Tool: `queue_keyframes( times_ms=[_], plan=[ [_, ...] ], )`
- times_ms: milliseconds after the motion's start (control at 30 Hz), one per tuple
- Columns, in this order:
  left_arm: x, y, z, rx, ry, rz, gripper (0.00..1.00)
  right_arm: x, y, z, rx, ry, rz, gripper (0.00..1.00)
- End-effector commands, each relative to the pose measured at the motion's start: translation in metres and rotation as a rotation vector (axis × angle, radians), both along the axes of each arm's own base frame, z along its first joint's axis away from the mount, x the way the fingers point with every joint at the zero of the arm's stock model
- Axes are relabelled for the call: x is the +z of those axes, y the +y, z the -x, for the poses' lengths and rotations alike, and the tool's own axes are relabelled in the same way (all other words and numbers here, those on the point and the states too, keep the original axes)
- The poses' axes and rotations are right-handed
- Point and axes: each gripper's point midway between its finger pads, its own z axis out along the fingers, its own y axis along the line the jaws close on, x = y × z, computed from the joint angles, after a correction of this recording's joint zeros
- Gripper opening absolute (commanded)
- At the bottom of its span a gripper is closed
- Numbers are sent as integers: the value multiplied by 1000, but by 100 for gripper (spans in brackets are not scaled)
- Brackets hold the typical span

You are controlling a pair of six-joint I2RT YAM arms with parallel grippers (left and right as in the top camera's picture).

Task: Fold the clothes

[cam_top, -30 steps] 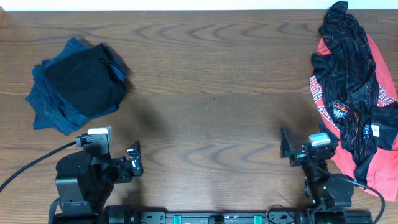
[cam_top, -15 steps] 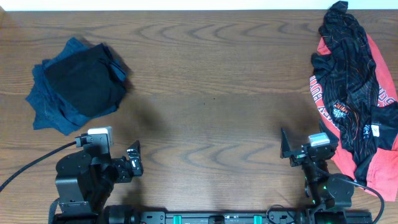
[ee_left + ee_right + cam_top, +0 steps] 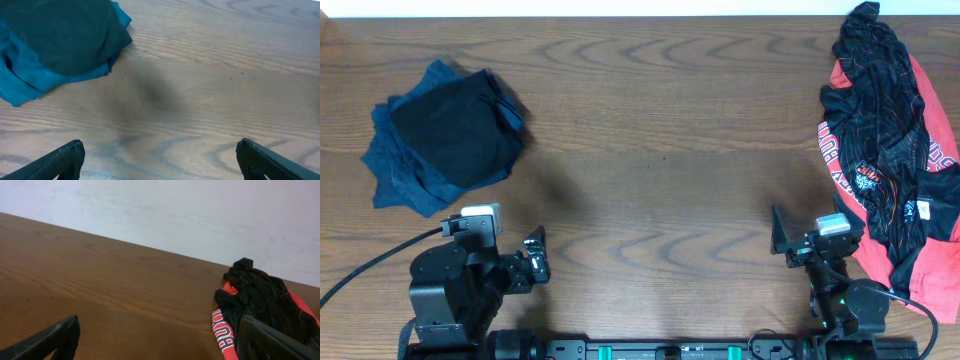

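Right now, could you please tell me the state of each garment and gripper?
black T-shirt: folded, atop the dark blue pieces.
dark blue pieces: loosely piled, under it.
black orange-printed shirt: crumpled, unfolded, on the red garment.
red garment: unfolded, partly covered.
left gripper: fingers apart, empty.
right gripper: fingers apart, empty.

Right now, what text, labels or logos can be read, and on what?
Red garment: white block letters along its edge, creased and partly hidden; no whole word reads.
Black orange-printed shirt: orange emblem with lettering, too small to read.
Dark blue and black pile: no text visible.
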Motion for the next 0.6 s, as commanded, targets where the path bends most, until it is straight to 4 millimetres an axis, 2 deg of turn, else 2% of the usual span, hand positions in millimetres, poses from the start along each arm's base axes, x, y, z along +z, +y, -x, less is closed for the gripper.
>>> queue_keyframes(
  times_ms=[0,167,300,433,567],
  plan=[
    [2,9,2,46,-15,-28,98,0,2,1,8,-3,15,99],
    [-9,11,11,42,-25,-54,98,0,2,1,8,-3,15,99],
    [-38,11,14,43,-34,-54,98,0,2,1,8,-3,15,99],
    [-56,12,-1,48,-140,-57,98,0,2,1,8,-4,15,99],
    [-61,13,-24,52,-283,-57,98,0,2,1,8,-4,15,99]
  ],
)
